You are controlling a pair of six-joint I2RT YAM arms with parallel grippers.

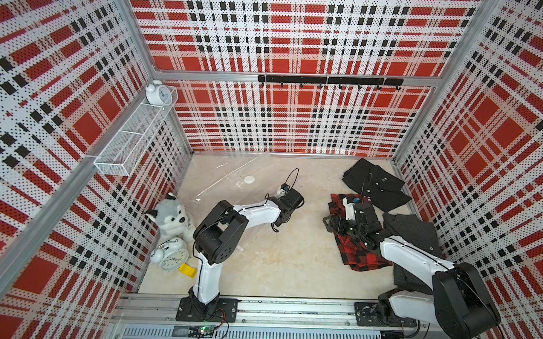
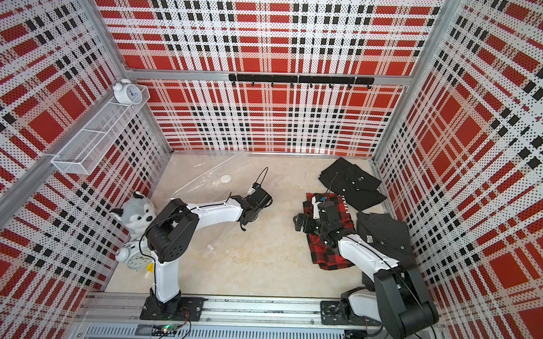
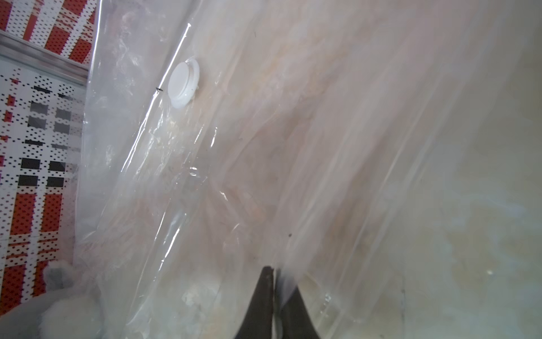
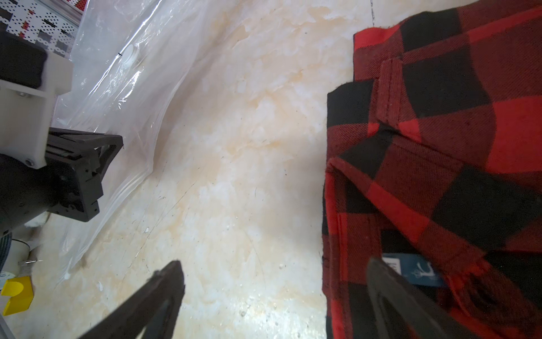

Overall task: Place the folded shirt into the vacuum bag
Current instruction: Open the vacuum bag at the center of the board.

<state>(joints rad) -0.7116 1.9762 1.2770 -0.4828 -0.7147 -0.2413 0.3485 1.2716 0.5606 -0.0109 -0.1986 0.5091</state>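
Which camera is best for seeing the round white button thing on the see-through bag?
The left wrist view: the white valve is big and close there, rim and all, on the vacuum bag. In both top views the valve is just a small white dot. The right wrist view shows it small and far off.

Three shirts [image 1: 387,193] [image 1: 360,260] [image 1: 417,234], two alarm clocks [image 1: 158,93] [image 1: 174,258], one vacuum bag [image 1: 226,178], one plush husky [image 1: 172,218].

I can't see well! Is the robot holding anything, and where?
The left gripper pinches the plastic bag by its edge. The right gripper is open over the red shirt's edge, holding nothing.
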